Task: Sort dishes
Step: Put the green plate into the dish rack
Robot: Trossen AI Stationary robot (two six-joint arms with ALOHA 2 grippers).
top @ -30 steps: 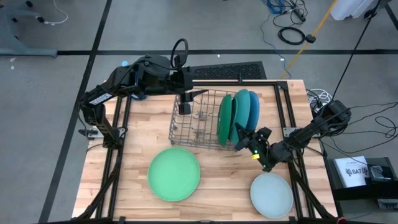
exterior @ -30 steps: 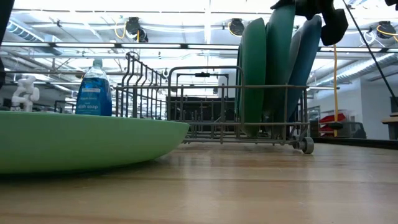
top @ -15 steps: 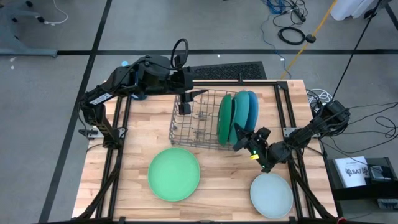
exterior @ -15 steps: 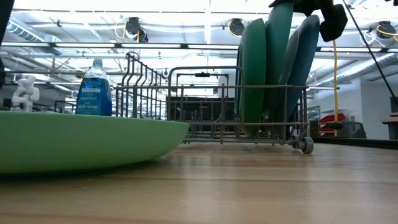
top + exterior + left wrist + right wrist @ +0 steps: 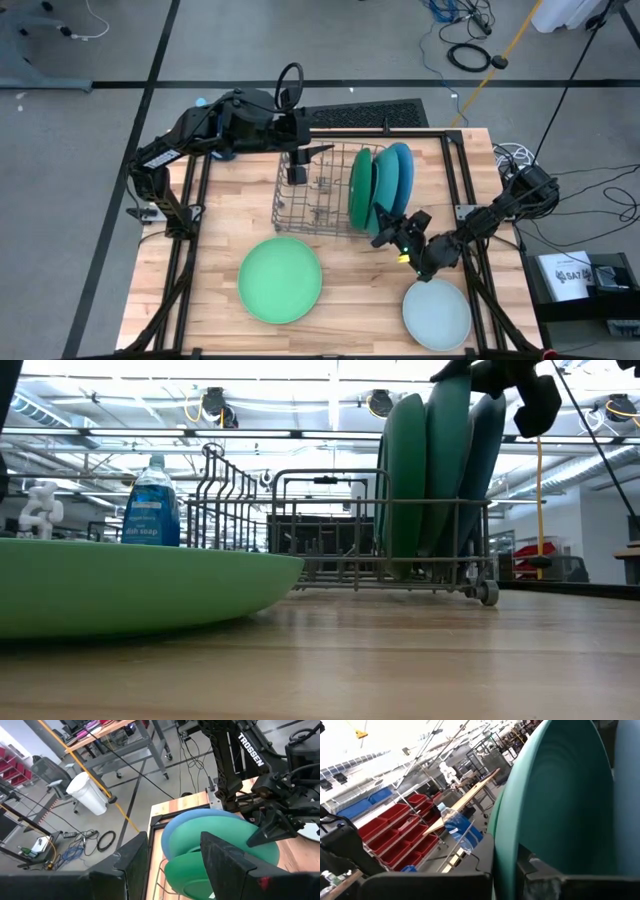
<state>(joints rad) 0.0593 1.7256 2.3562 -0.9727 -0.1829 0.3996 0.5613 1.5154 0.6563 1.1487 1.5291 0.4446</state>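
Three plates stand on edge in the right end of the grey wire rack: dark green, teal and bright blue. My right gripper is shut on the teal plate at its upper rim. My left gripper hangs open above the rack's far side, holding nothing. A light green plate lies flat on the table near the front. A pale mint plate lies flat at the front right. My right gripper pinches the teal plate's upper rim between its two fingers, one on each face. The fingers come in about level from the table's right and near side. The plate stands nearly upright between the other two, its lower edge down in the rack.
A blue plastic bottle stands beyond the rack's far left corner. The rack's left part holds no plates. Black frame rails run along the table's left and right edges.
My right gripper has eased slightly toward the table's left with the teal plate's rim. The teal and blue plates have tipped a little more upright, closer to the dark green one. Their lower edges stay in the rack.
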